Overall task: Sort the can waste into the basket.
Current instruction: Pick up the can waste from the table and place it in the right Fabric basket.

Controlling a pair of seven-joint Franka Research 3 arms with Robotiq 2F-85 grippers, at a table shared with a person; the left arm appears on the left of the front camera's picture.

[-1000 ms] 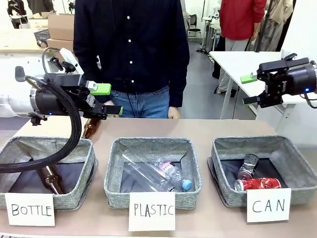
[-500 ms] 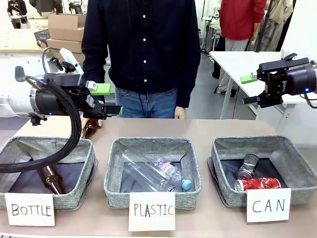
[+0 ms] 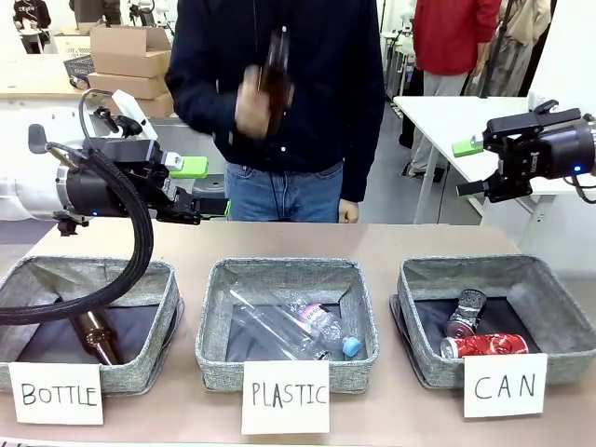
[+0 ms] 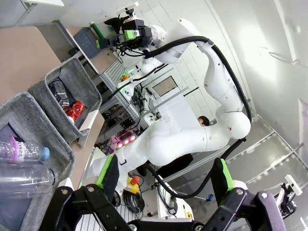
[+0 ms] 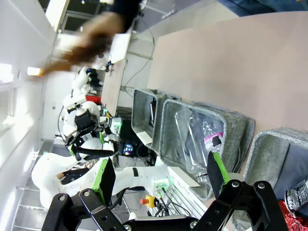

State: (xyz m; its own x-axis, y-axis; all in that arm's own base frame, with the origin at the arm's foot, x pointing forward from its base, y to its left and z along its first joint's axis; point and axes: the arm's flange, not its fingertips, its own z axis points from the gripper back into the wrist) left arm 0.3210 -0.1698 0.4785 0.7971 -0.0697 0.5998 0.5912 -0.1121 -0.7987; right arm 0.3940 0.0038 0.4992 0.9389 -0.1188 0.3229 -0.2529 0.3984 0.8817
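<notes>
1. The desk [image 3: 391,240] is lying below both end effectors, carrying three grey baskets in a row along its near side.
2. The person is standing at the far side, beyond the left end effector [image 3: 207,189], and a hand [image 3: 256,104] is lifting a brown bottle [image 3: 276,70] up at chest height, above and beyond that end effector.
3. The CAN basket [image 3: 559,307] is sitting below the right end effector [image 3: 473,168] and slightly nearer the camera; the PLASTIC basket [image 3: 216,307] is sitting below the left end effector and towards the middle, and the BOTTLE basket [image 3: 19,279] below that arm.
4. The right end effector is hanging with its fingers spread and nothing between them; the left one is hanging the same way, wide and empty.
5. The red can [image 3: 484,345] is lying on its side in the CAN basket, under the right end effector, and the dark can [image 3: 466,315] is resting against it just behind. Both are looking dented.
6. Judging by looks, such cans are light, thin-walled and slick, so they are likely crushing under a hard squeeze; taking hold across the middle of the body, gently, seems the safest grip.
7. Both cans are in the basket, but the sorting is not appearing done.
</notes>
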